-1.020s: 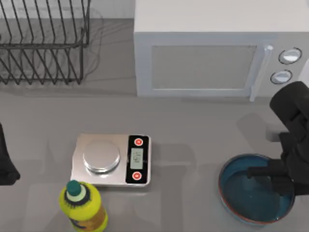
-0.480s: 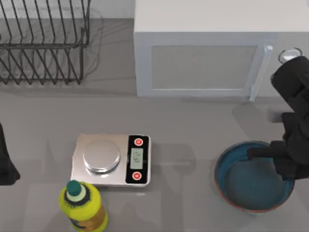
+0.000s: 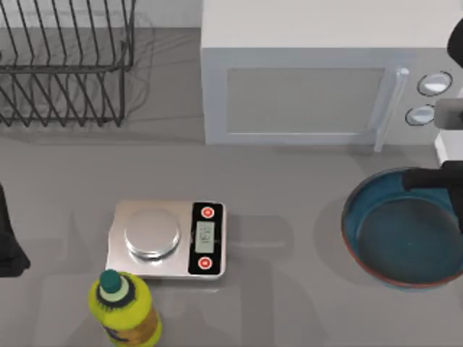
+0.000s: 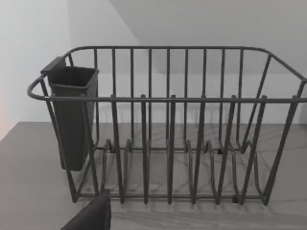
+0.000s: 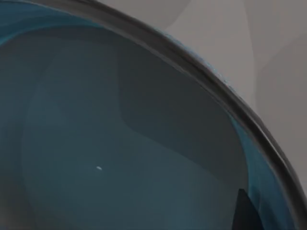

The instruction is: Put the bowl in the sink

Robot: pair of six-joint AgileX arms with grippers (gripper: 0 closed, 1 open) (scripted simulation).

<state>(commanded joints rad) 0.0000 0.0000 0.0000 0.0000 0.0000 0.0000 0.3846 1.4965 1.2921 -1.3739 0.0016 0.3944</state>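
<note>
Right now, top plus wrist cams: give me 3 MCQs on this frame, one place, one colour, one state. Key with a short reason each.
1. Where is the bowl?
A. table's right side, below the microwave
B. inside the dish rack
C. on the kitchen scale

2. What colour is the bottle's cap?
A. red
B. green
C. white

3. What holds the bowl?
A. left gripper
B. nothing
C. right gripper, at its right rim

Key: 1 A, it sits right of the scale. 2 B, green cap on yellow bottle. 3 C, dark fingers sit on the rim at the bowl's right side.
</note>
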